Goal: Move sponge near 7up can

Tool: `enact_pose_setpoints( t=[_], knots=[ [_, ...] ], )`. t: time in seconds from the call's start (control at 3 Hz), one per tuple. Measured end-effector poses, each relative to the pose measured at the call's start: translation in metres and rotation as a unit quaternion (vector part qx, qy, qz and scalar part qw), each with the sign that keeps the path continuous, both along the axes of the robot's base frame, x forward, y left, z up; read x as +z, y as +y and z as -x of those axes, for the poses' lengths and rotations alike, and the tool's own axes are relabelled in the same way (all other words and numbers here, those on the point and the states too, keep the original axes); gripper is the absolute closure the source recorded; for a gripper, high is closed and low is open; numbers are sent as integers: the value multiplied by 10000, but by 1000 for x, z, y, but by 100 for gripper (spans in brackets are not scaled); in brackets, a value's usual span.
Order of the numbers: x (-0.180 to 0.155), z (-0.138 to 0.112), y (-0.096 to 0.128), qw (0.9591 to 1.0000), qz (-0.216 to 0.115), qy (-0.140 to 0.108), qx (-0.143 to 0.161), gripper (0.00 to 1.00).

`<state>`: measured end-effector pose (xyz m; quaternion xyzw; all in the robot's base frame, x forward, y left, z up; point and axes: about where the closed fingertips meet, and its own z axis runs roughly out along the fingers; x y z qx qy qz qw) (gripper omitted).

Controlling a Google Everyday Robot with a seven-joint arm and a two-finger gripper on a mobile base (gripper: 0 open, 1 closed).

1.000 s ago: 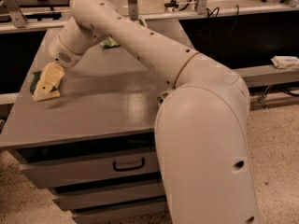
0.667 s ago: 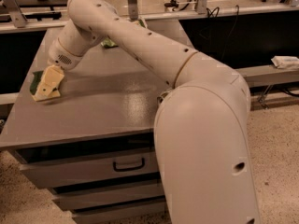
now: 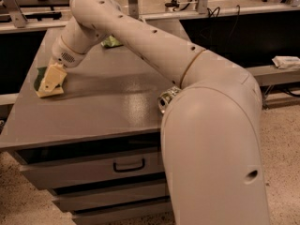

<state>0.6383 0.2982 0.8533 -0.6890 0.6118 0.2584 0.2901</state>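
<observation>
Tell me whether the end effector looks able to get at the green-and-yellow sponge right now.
Likely yes: the end effector is right at the green-topped yellow foam sponge near the grey table's left edge, nothing between.

The gripper (image 3: 50, 78) — pale cream, flat-sided — sits at the far end of the arm (image 3: 140, 41), over the left side of the table (image 3: 117, 102); just above the jaws, a rounded wrist (image 3: 68, 55) with tiny vent holes; further back, smooth cream-white tubes dotted with small dark holes; a thin tan seam rings the bulbous rear section.

A lab: grey drawer cabinet (image 3: 93, 165), cabled benches (image 3: 225, 12), speckled floor (image 3: 286, 163); jaws over cabinet's left edge.
</observation>
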Motion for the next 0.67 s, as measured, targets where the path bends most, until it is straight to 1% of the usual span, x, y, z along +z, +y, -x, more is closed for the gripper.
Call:
enact_pose_setpoints(
  t=[0.33,0.67],
  knots=[
    [24,-9,-31,9994,89,-317,-54,87],
    [50,-21,-83,9963,454,-722,-51,100]
  ],
)
